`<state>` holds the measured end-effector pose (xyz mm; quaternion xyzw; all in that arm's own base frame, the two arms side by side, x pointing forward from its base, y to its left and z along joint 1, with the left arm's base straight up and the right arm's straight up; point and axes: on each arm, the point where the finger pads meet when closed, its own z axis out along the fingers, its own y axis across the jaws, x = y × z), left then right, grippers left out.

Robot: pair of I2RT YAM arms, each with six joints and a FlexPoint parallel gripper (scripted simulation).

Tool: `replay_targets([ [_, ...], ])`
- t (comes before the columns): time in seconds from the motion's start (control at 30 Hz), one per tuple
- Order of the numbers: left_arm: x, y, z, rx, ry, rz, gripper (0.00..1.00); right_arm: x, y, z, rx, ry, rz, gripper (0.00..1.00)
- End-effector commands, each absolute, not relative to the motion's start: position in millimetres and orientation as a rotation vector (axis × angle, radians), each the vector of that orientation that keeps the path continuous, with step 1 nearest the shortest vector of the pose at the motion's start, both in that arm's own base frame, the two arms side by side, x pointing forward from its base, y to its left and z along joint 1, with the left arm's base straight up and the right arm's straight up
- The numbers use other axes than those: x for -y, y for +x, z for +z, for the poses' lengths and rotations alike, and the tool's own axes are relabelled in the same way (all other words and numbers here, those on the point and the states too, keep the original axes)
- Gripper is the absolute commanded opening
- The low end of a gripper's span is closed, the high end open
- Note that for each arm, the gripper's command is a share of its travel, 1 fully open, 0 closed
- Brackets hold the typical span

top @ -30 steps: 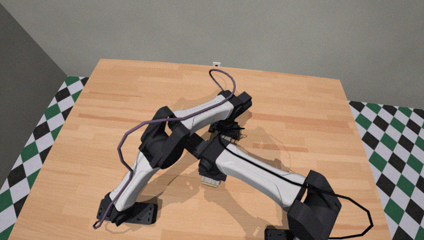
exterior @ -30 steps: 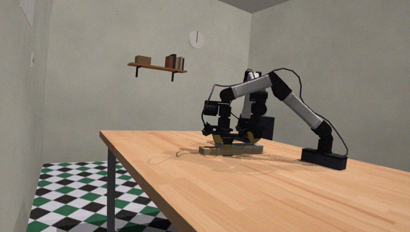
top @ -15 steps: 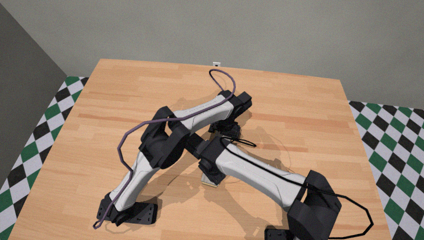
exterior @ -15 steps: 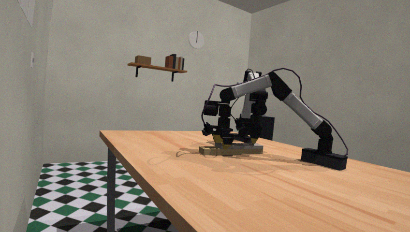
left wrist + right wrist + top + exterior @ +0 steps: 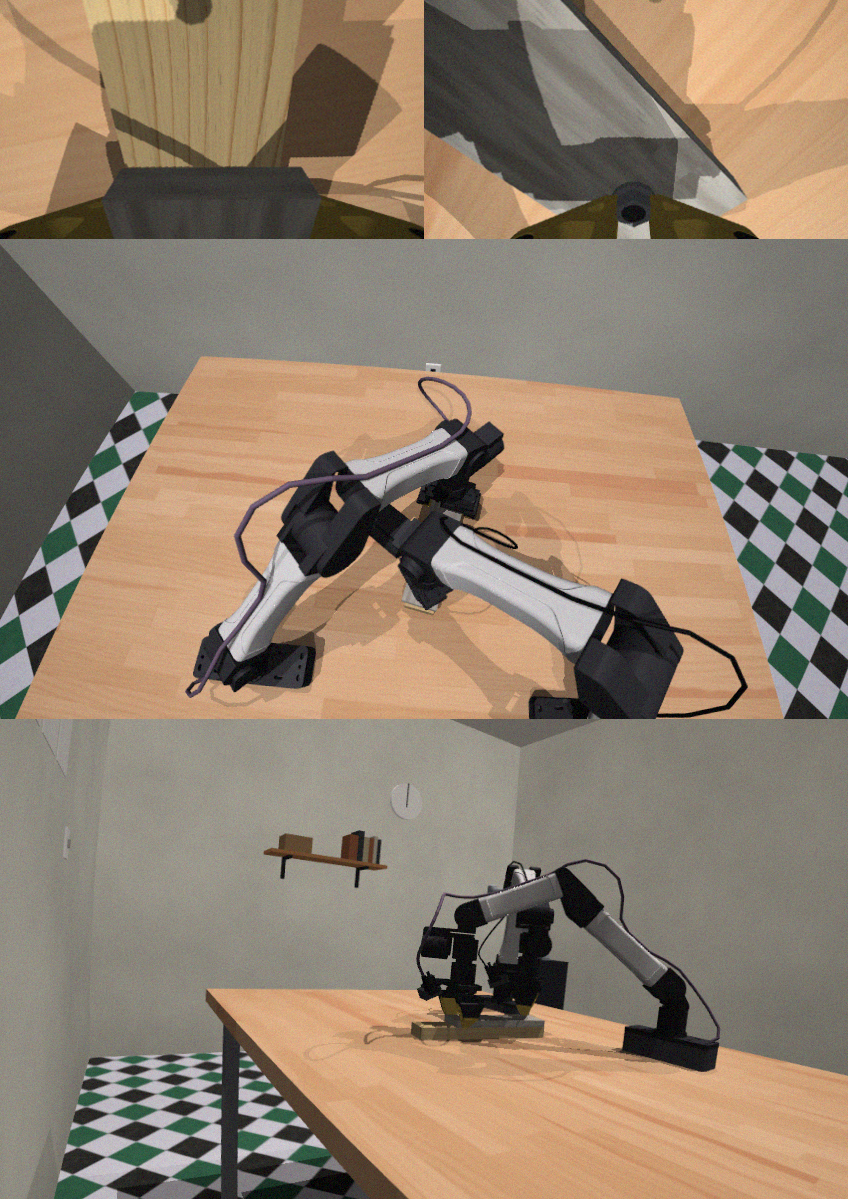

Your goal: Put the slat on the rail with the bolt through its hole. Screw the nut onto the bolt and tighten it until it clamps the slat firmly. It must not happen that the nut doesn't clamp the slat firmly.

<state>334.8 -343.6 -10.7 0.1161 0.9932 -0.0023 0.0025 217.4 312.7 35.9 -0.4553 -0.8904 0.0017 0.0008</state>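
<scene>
Left side first: the left arm (image 5: 410, 473) (image 5: 520, 897) is stretched from its base on the near left towards the scene's middle. In the middle, the rail (image 5: 419, 608) (image 5: 434, 1031) (image 5: 204, 100) lies flat on the wooden table (image 5: 148, 506) (image 5: 535, 1105) (image 5: 30, 174) (image 5: 772, 75), running near to far, with the grey slat (image 5: 411, 594) (image 5: 499, 1021) (image 5: 211, 214) (image 5: 608, 95) on top. Pale rail is left uncovered past the slat's far end. At the near part, the right gripper (image 5: 428, 592) (image 5: 525, 1010) (image 5: 633, 205) is pointed down, its fingers closed around the small dark nut (image 5: 625, 198) above the slat. View poor here: the nut appears to be on the bolt, but thread and seating are hidden, so firm clamping cannot be confirmed. At the far part, the left gripper (image 5: 445, 509) (image 5: 461, 1016) (image 5: 211, 201) is closed across the slat's end, one finger per side. Rightmost, the right arm (image 5: 511, 589) (image 5: 512, 927) is reached in from the near right, its forearm above the slat.
</scene>
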Motion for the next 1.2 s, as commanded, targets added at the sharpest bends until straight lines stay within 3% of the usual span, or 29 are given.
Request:
replay_targets([
  [0.0,345.3,338.0,-3.8,-3.099,0.364,-0.025,0.67,-312.9,219.0,45.1,2.782,-1.462,-0.048,0.14],
  [0.73,345.3,338.0,-3.8,-3.099,0.364,-0.025,0.67,-313.3,218.8,40.6,2.789,-1.45,-0.021,0.14],
  [0.8,345.3,338.0,-3.8,-3.099,0.364,-0.025,0.67,-314.8,219.5,40.3,2.792,-1.445,-0.02,0.36],
  [1.17,345.3,338.0,-3.8,-3.099,0.364,-0.025,0.67,-314.8,219.5,40.3,2.792,-1.445,-0.02,0.36],
])
